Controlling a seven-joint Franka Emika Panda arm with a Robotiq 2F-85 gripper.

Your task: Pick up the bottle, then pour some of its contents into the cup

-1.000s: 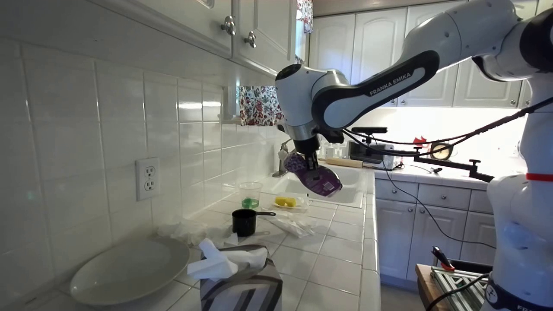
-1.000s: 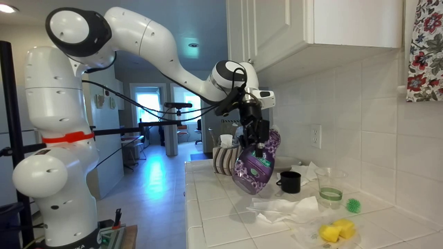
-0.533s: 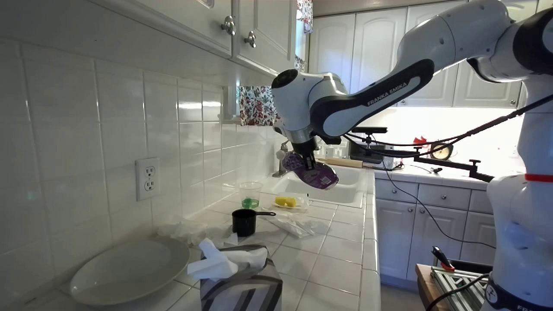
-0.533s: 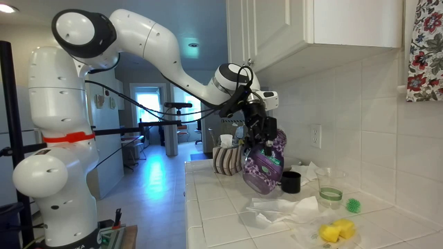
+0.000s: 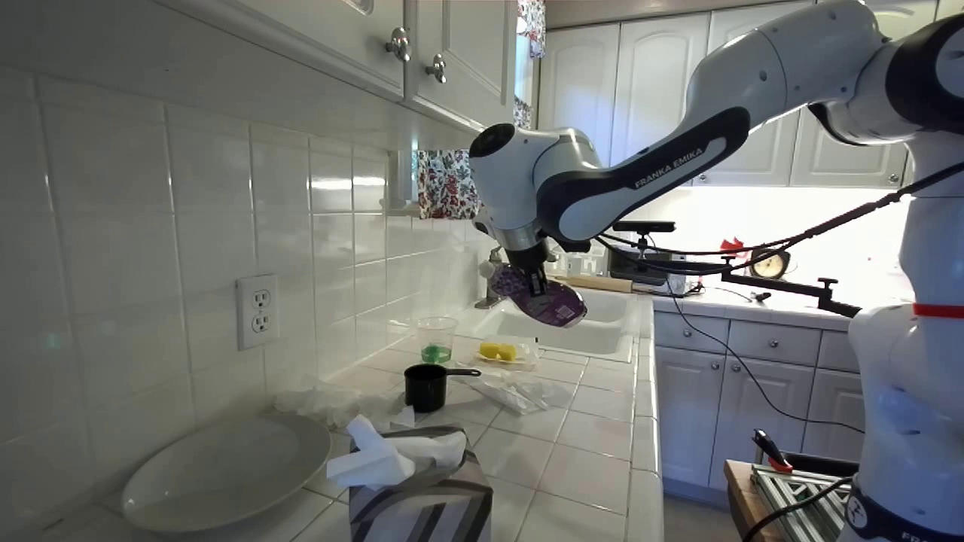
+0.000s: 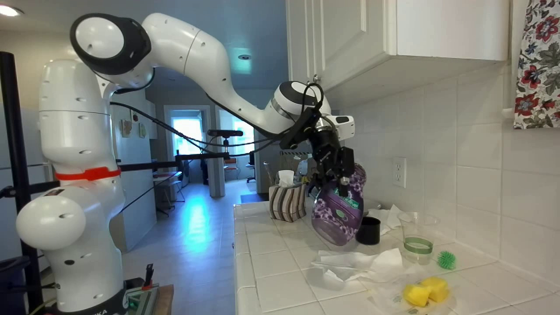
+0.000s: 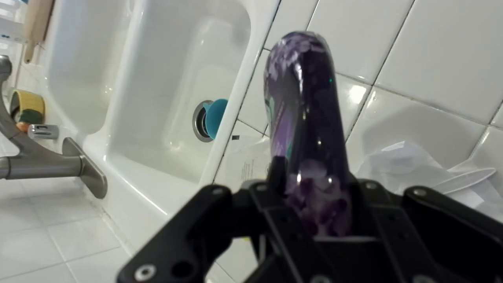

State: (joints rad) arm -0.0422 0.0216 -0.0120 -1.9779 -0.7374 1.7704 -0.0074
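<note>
Fingers (image 7: pixel 283 216) gripping tilted bottle (image 7: pixel 310 114); open air beneath, counter (image 5: pixel 576 459) and sink edge (image 7: pixel 256 47) lower.

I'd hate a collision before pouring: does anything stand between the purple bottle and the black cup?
Nothing visible blocks the way: the tool holds the bottle above the counter, and the crumpled white sheet near the cup lies low on it.
</note>
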